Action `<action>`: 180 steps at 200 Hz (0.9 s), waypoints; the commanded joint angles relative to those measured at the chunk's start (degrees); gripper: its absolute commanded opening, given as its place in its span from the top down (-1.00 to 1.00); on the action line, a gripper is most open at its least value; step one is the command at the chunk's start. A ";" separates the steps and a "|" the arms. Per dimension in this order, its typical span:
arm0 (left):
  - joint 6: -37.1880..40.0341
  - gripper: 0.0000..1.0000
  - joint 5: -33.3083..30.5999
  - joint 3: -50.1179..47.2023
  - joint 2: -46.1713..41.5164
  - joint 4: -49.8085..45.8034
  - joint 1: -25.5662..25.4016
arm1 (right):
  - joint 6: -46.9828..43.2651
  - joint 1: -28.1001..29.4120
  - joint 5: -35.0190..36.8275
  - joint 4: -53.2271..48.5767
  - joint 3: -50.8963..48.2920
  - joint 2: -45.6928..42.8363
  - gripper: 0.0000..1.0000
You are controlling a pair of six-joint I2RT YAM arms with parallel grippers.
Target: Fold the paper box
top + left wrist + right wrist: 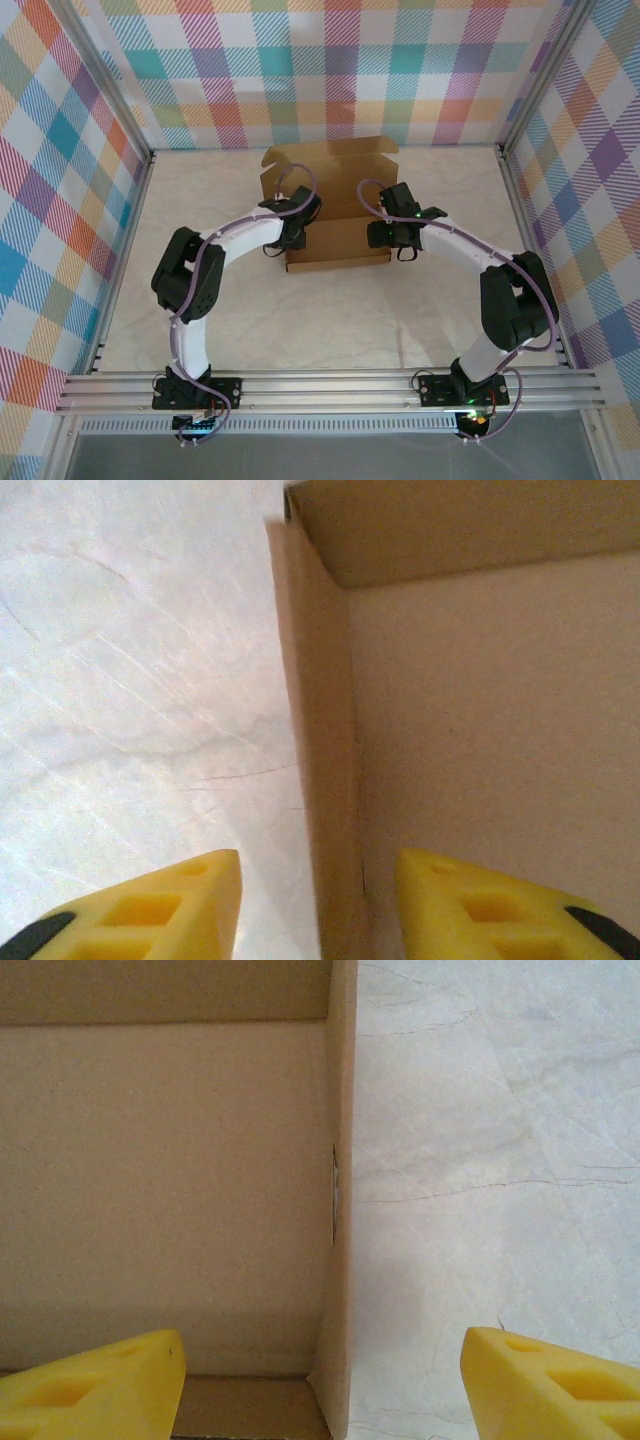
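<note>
Starting at the near rail (330, 388): we see both arm bases bolted there, with bare pale bench (330, 320) between the rail and the paper box (338, 258).

The left arm (215, 265) curves in to the box's left end. The right arm (470, 250) curves in to the box's right end.

Left claw (318, 860): yellow fingers (170, 910) apart. One is outside the box's left side wall over the bench and one is inside the box. The wall runs up between them, and we see a gap on each side.

Right claw (324, 1335): jaws spread wider, straddling the box's right side wall the same way, with one finger inside the box and one outside. There are clear gaps on both sides, so it grips nothing.

The box sits roughly mid-bench between the two wrists, with its front wall and both side walls upright. We see a small slit (335, 1195) in the box's right wall.

At the box's far edge, its lid panel (330, 165) stands upright. Beyond the box is a plaid backdrop (330, 70).
</note>
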 commanded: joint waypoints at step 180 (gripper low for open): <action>-7.35 0.13 24.57 -12.77 -6.23 15.18 5.63 | 6.60 -4.07 -12.19 2.64 -4.78 1.71 0.37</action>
